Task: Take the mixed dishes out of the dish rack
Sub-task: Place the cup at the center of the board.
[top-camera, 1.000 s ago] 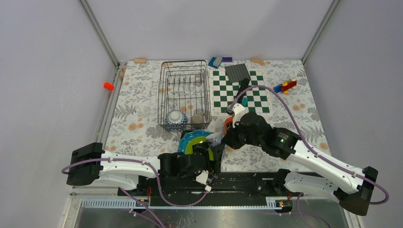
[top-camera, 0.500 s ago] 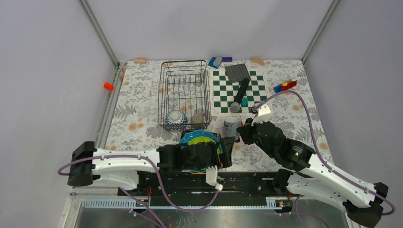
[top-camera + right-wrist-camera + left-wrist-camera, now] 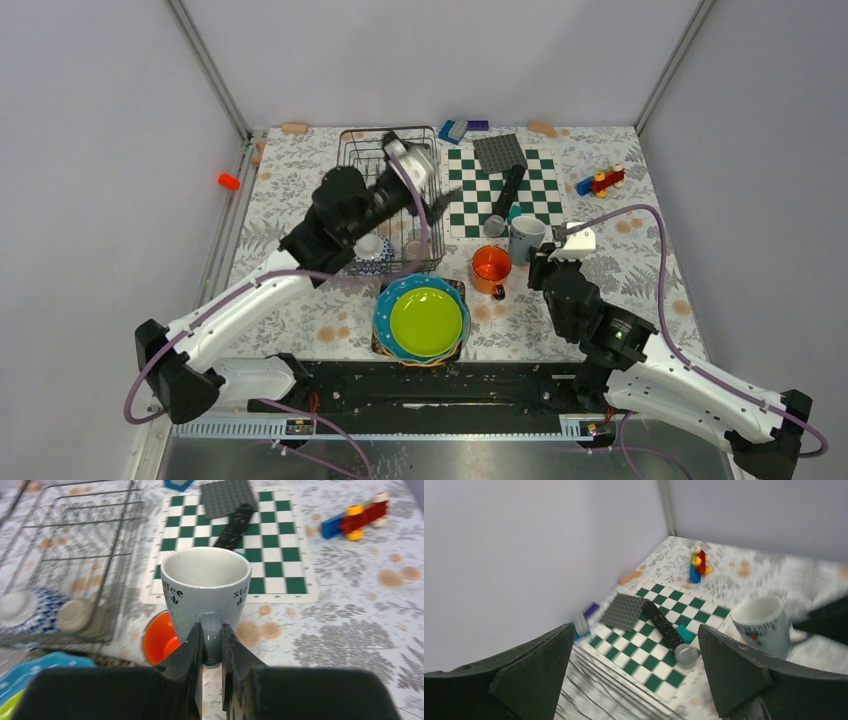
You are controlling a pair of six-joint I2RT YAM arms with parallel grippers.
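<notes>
Right end effector (image 3: 212, 636) clenched on the handle of a grey cup (image 3: 206, 587), which stands upright, right of the dish rack (image 3: 360, 155). Left end effector (image 3: 635, 630) spread wide over the rack's far right corner. Patterned bowl (image 3: 370, 250) at the rack's near end.

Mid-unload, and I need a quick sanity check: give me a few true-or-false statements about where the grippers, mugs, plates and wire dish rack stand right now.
1. The right gripper is shut on the handle of the grey mug. True.
2. The left gripper holds a plate. False: it is open with nothing between its fingers.
3. The lime green round plate tops the stack of plates. True.
4. The orange mug sits inside the dark wire dish rack. False: it stands outside it on the floral table.
5. The dish rack is empty. False: a blue-patterned bowl and a small grey cup remain at its near end.
</notes>
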